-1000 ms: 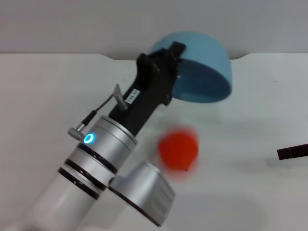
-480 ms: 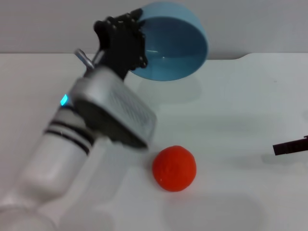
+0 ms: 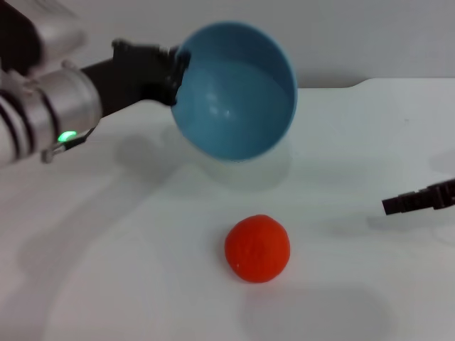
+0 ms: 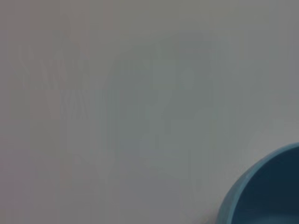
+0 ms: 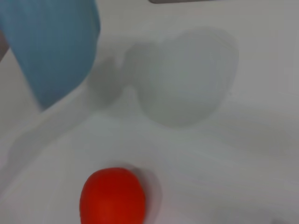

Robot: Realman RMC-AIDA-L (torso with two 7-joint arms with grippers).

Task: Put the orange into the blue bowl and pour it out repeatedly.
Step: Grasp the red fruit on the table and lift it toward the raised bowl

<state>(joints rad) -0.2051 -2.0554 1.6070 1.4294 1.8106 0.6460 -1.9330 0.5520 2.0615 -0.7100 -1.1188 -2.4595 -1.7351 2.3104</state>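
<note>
Orange [image 3: 257, 248]: it sits alone on the white table [image 3: 355, 298], near the front and about in the middle. Nothing touches it. The right wrist view shows it too, low down on the bare table.

Bowl [image 3: 238, 89]: it is up in the air, behind the orange. It is tipped on its side, so its open mouth faces the front. It is empty inside.

Left gripper [image 3: 174, 71]: it comes in from the left and pinches the bowl's rim on the left side. The jaws are closed tight on the rim.

Right gripper [image 3: 387, 206]: only a dark tip shows at the right edge, low over the table, well apart from the orange. I cannot tell how its fingers are set.

Step now: the orange is out, so a pour looks just done. I think the bowl needs to go flat on the table next, and then the orange goes back in.

What could go wrong:
- The orange is round. A small bump from a finger could make it roll away.
- The bowl is held by one edge only. A fast swing could make it slip or twist in the jaws.
- The bowl hangs in the air behind the orange. If it comes down too near, it could knock it.
</note>
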